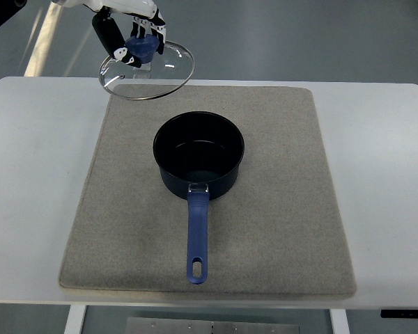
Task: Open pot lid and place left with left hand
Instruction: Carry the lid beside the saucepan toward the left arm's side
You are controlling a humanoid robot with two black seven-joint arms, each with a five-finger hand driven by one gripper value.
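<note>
My left hand [136,35] grips the lid [147,69] by its knob, seemingly airborne over the mat's [279,209] far-left corner, pot [198,154] open, set-down pending.

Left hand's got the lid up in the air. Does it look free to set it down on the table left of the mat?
Probably yes. The left hand holds the glass lid by its blue knob above the mat's far-left corner, and the white table left of the mat shows nothing in the way. The pot sits clear, mid-mat.

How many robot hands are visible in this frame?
1. The left hand is at the top left, above the table's far edge, gripping the blue knob of the glass lid, which is lifted off the pot. The right hand is out of view.
</note>
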